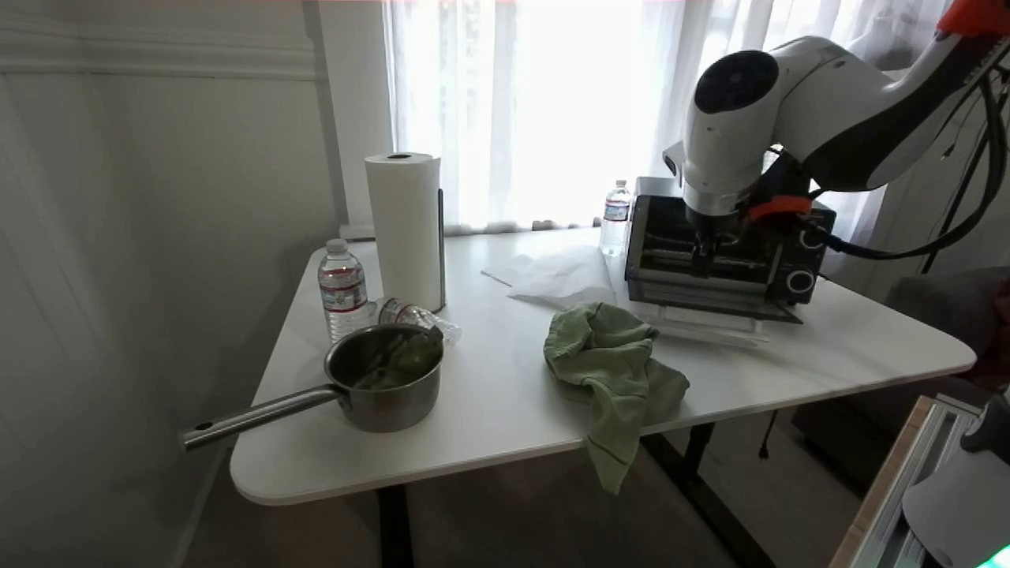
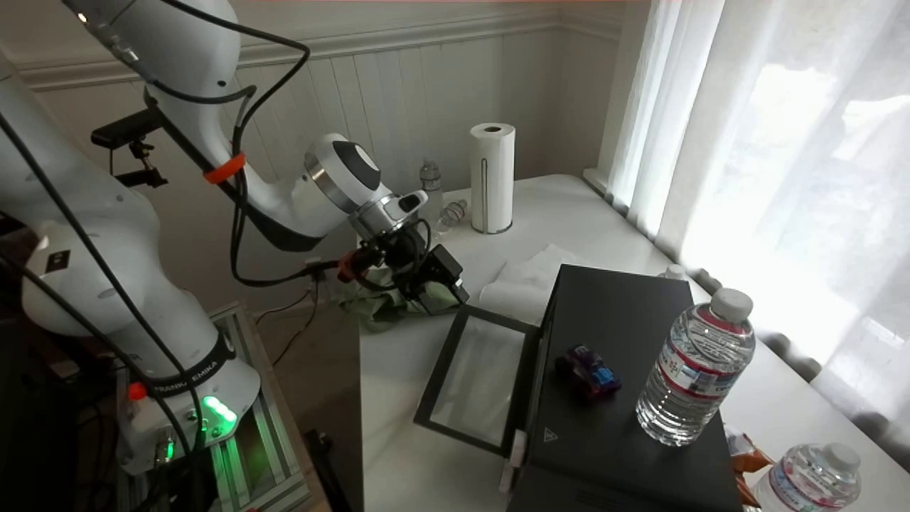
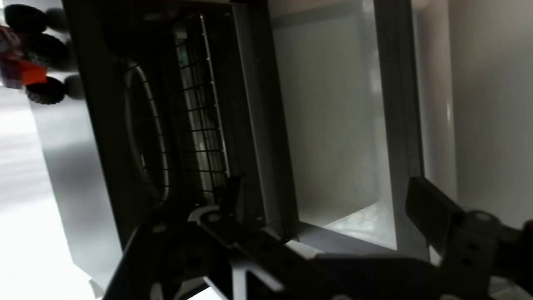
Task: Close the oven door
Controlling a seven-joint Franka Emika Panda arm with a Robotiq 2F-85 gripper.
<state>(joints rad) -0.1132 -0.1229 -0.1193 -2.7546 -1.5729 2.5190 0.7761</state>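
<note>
Your black gripper (image 3: 327,193), fingers (image 3: 431,212) apart, hangs near the lowered dark-framed glass oven door (image 2: 478,380) and may block its swing. Slip under the outer edge, then lift gently: on the black box-shaped oven (image 2: 611,434), beyond the purple toy truck (image 2: 589,371), a clear plastic water bottle (image 2: 697,370) could topple.

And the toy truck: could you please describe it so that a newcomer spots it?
Find the black toaster oven on the white table. On its top, near an upright water bottle, sits the toy truck. Unlike the clear bottle, it is small and purplish, with a blue patch and chunky black wheels.
</note>
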